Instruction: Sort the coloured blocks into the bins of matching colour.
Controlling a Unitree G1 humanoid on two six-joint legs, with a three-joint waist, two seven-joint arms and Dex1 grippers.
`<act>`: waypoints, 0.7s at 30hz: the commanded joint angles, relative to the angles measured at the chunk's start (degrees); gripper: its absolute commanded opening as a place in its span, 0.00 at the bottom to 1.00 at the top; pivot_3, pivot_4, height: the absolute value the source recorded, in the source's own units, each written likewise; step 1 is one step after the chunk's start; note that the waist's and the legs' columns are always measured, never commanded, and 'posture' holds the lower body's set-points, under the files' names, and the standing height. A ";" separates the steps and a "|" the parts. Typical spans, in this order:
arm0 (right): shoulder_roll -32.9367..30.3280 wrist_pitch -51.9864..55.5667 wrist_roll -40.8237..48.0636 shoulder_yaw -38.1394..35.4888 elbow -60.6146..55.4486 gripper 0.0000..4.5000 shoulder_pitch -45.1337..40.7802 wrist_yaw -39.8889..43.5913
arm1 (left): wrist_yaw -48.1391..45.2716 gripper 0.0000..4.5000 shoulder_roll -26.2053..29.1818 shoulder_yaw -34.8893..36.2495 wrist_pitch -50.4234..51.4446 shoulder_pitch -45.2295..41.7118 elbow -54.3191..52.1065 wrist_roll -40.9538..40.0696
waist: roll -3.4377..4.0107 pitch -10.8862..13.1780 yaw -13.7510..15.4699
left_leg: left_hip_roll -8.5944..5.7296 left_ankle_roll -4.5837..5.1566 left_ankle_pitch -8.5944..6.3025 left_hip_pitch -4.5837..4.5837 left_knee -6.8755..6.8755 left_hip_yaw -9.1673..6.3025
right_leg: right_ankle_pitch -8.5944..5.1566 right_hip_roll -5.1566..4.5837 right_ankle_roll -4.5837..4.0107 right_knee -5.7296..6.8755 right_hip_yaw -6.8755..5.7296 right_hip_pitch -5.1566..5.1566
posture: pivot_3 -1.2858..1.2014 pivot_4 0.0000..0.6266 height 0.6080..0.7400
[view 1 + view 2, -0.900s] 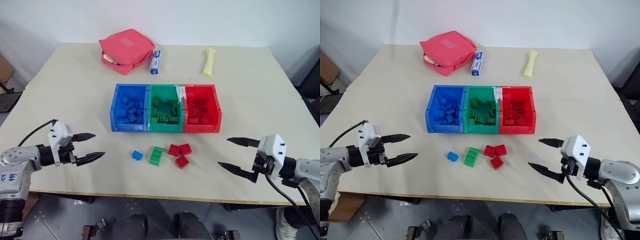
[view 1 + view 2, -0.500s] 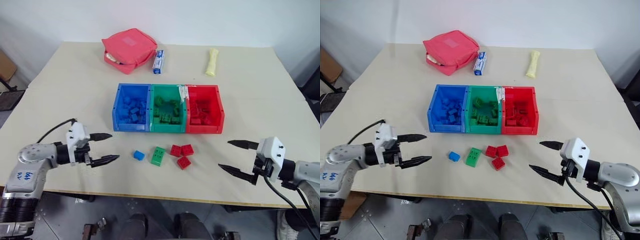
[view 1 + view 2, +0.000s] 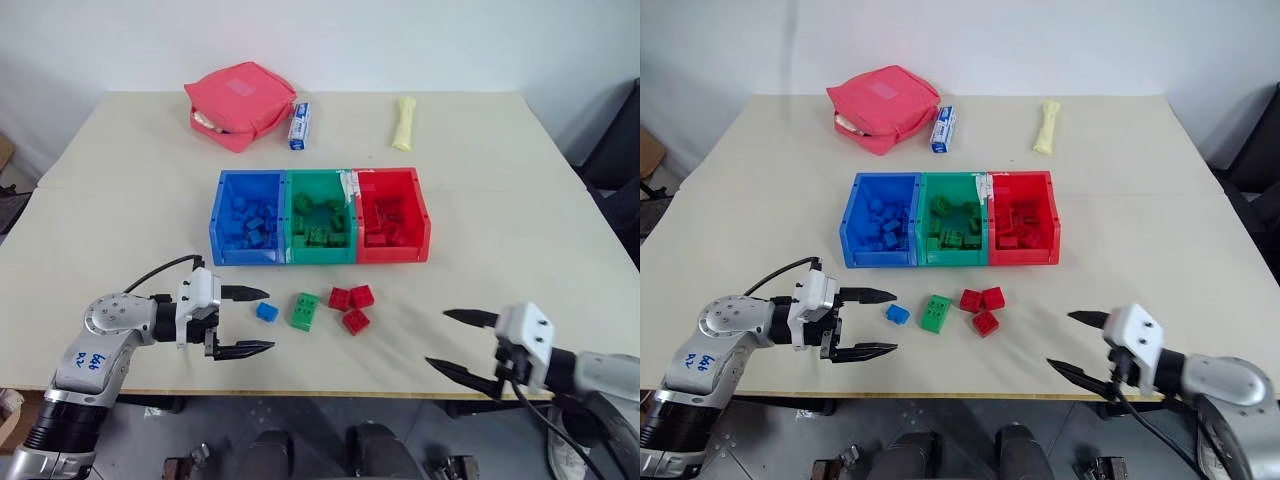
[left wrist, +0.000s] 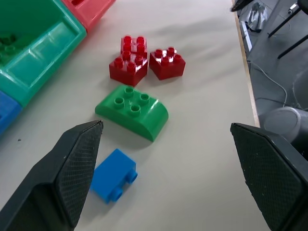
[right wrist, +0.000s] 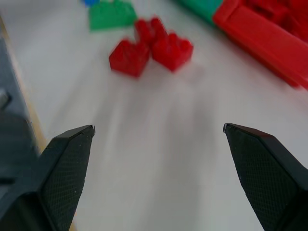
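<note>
A small blue block (image 3: 266,311), a longer green block (image 3: 306,310) and three red blocks (image 3: 355,321) lie loose on the table in front of the bins. The bins stand joined in a row, blue (image 3: 245,256), green (image 3: 320,256) and red (image 3: 392,254), each holding several blocks of its own colour. My left gripper (image 3: 269,320) is open, level above the table, its fingertips on either side of the blue block (image 4: 113,181) without touching it. My right gripper (image 3: 437,338) is open and holds nothing, near the front edge, to the right of the red blocks (image 5: 129,57).
A pink zip pouch (image 3: 240,105), a small blue-and-white box (image 3: 298,124) and a pale yellow tube (image 3: 402,122) lie at the far side of the table. The table's front edge runs just under both grippers.
The camera has shifted. My left gripper has moved right, up to the blue block. My right gripper has sunk slightly toward the front edge. Both stay open; the blocks have not moved.
</note>
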 commanded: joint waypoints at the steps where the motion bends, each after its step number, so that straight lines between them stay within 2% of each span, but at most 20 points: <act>1: 1.67 5.87 -0.04 4.78 0.28 1.00 -5.14 -3.97 | -0.88 1.00 1.59 2.81 -0.73 0.61 -0.40 -1.18 | 0.00 0.00 0.10 | -0.01 -0.01 -0.01 -0.01 -0.02 -0.02 | 0.00 -0.03 0.01 -0.01 -0.01 -0.02 | 0.52 0.24 1.00; 6: 3.17 4.32 -2.96 10.32 5.44 1.00 -11.93 -3.66 | -0.87 1.00 2.66 4.69 -0.26 2.45 -1.52 -1.84 | 0.00 0.00 0.42 | 0.00 -0.13 -0.08 -0.09 -0.02 -0.05 | 0.01 -0.04 0.03 -0.10 -0.06 -0.08 | 0.52 0.24 1.00; 15: 5.68 -10.57 -11.29 19.91 30.15 1.00 -29.74 6.34 | 0.53 1.00 1.91 7.34 -1.38 5.56 -2.17 -2.45 | 0.01 0.01 -0.19 | 0.03 -0.05 -0.13 -0.03 -0.01 0.05 | 0.03 -0.02 0.03 -0.03 -0.02 -0.11 | 0.52 0.24 1.00; 21: 10.41 -15.06 -12.02 23.02 38.40 1.00 -36.43 12.50 | 3.60 1.00 0.99 10.00 -0.65 8.50 -4.03 -3.93 | 0.01 0.01 -0.11 | 0.04 -0.14 -0.10 -0.05 -0.01 0.07 | 0.04 -0.03 0.04 -0.01 -0.02 -0.15 | 0.52 0.24 1.00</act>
